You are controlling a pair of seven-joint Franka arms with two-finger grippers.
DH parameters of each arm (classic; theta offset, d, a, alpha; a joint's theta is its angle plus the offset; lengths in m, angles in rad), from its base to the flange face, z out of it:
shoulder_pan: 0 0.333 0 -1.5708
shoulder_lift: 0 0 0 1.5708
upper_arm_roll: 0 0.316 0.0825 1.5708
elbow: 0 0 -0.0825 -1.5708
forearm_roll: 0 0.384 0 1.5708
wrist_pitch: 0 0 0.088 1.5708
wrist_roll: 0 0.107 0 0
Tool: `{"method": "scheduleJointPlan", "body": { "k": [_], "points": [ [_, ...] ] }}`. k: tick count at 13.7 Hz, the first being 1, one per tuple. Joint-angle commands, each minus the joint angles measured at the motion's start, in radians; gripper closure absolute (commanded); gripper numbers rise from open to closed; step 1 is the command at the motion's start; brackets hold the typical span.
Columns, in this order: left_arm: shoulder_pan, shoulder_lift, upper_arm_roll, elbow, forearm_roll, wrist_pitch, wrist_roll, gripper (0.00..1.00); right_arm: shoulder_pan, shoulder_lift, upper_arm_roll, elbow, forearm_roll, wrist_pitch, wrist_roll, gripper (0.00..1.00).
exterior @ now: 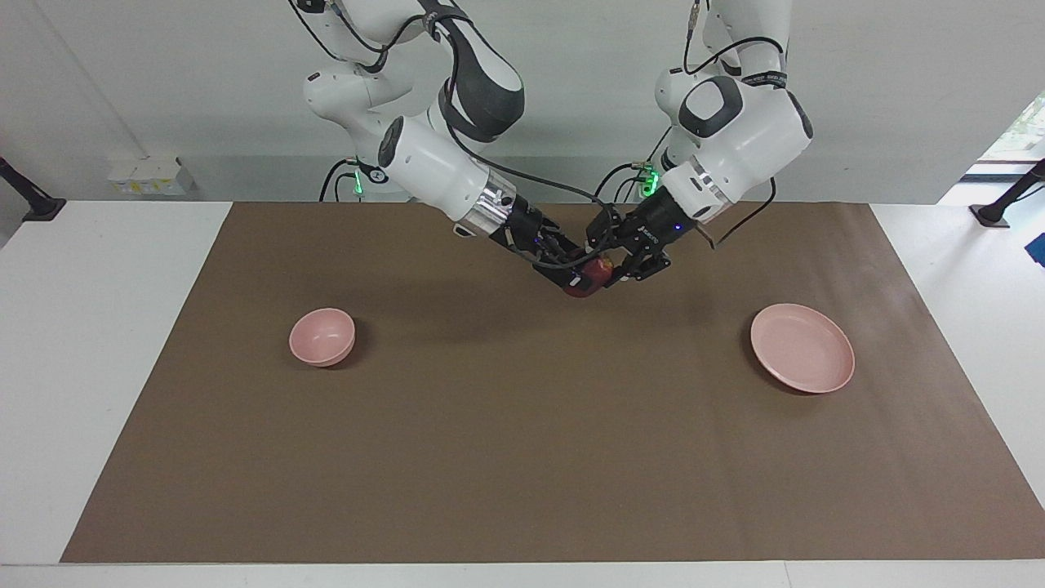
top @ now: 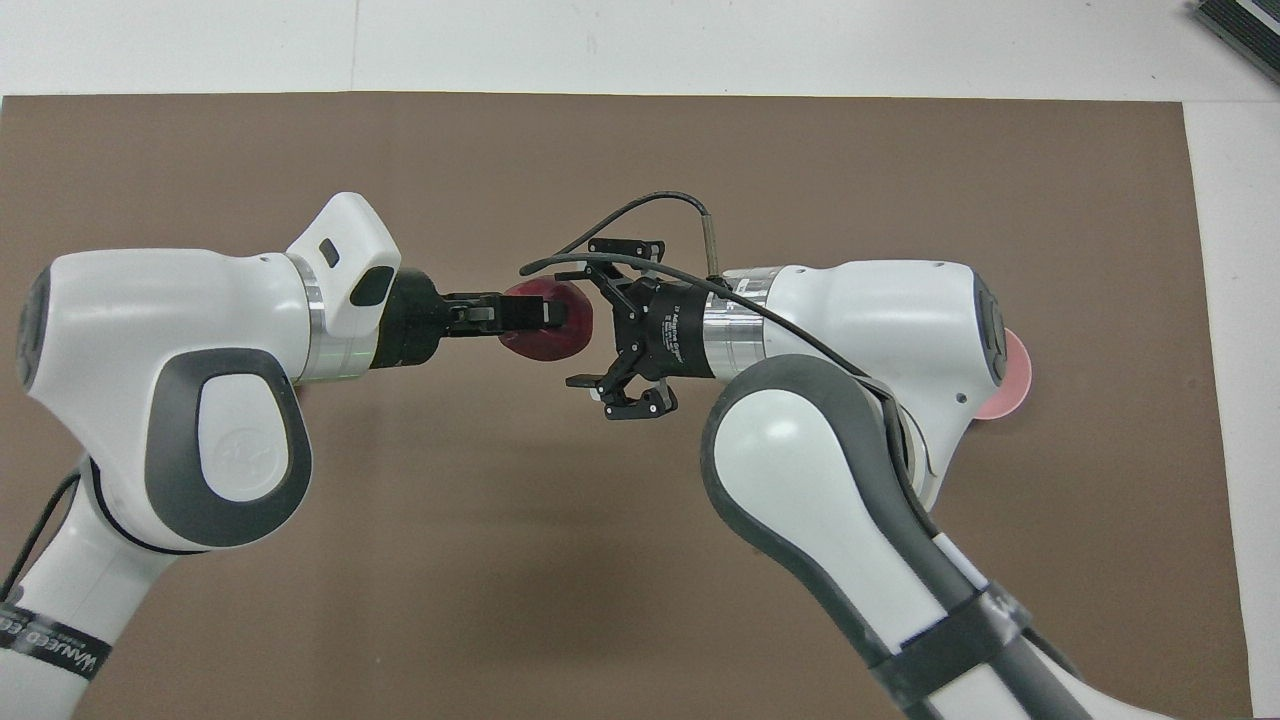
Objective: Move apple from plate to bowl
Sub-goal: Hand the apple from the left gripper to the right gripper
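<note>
Brown-matted tabletop (exterior: 522, 457), mid-frame handover above it: left end effector (top: 540, 318) pinching apple (top: 560, 325), right end effector (top: 628, 330) spread wide around it. Meant to bridge the gap: plate (exterior: 802, 347) bare at frame right, bowl (exterior: 322, 336) at left.

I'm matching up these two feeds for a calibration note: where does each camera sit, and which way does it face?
Facing view: high across the table, facing the robots; shows both arms from the top edge, the bowl, the plate.
Overhead view: high above the robots' end, looking steeply down; arms enter from the bottom.
Shared: the left gripper holding the apple over the brown mat, the right gripper open beside it.
</note>
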Motion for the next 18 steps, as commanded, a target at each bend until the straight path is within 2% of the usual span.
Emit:
{"method": "scheduleJointPlan", "body": {
  "k": [1, 2, 3, 4, 5, 6, 7, 8, 9, 11, 12, 16, 17, 18],
  "points": [
    [0.002, -0.034, 0.002, -0.009, -0.046, -0.044, -0.010, 1.00, -0.005, -0.016, 0.000, -0.020, -0.027, -0.019, 0.049, 0.00],
    [0.002, -0.036, 0.002, -0.009, -0.048, -0.056, -0.014, 1.00, -0.007, -0.017, 0.000, -0.020, -0.027, -0.020, 0.055, 0.00],
    [0.003, -0.037, 0.004, -0.009, -0.048, -0.064, -0.026, 1.00, -0.007, -0.016, 0.000, -0.017, -0.029, -0.020, 0.055, 0.07],
    [0.005, -0.037, 0.002, -0.009, -0.049, -0.067, -0.029, 1.00, -0.013, -0.016, 0.002, -0.017, -0.027, -0.020, 0.054, 0.39],
    [0.006, -0.037, 0.002, -0.008, -0.049, -0.072, -0.029, 1.00, -0.019, -0.016, 0.002, -0.017, -0.027, -0.025, 0.052, 0.83],
    [0.009, -0.037, 0.002, -0.008, -0.057, -0.073, -0.031, 1.00, -0.021, -0.016, 0.002, -0.016, -0.027, -0.034, 0.052, 1.00],
    [0.011, -0.037, 0.004, -0.008, -0.060, -0.075, -0.031, 1.00, -0.021, -0.014, -0.003, -0.016, -0.027, -0.048, 0.051, 1.00],
    [0.013, -0.037, 0.004, -0.008, -0.060, -0.079, -0.033, 0.88, -0.021, -0.014, -0.004, -0.016, -0.027, -0.051, 0.049, 1.00],
    [0.013, -0.042, 0.006, -0.008, -0.060, -0.087, -0.034, 0.56, -0.021, -0.016, -0.004, -0.016, -0.029, -0.050, 0.048, 1.00],
    [0.016, -0.042, 0.006, -0.006, -0.060, -0.102, -0.049, 0.41, -0.021, -0.016, -0.004, -0.016, -0.029, -0.050, 0.040, 1.00],
    [0.016, -0.042, 0.006, -0.003, -0.060, -0.101, -0.054, 0.29, -0.021, -0.016, -0.006, -0.016, -0.029, -0.050, 0.040, 1.00],
    [0.016, -0.042, 0.007, -0.003, -0.058, -0.108, -0.065, 0.16, -0.021, -0.016, -0.006, -0.017, -0.038, -0.051, 0.039, 1.00],
    [0.016, -0.042, 0.009, -0.002, -0.058, -0.110, -0.075, 0.04, -0.021, -0.016, -0.006, -0.020, -0.047, -0.051, 0.037, 1.00],
    [0.016, -0.042, 0.007, 0.000, -0.054, -0.110, -0.089, 0.00, -0.021, -0.017, -0.007, -0.023, -0.050, -0.053, 0.037, 1.00]
  ]
}}
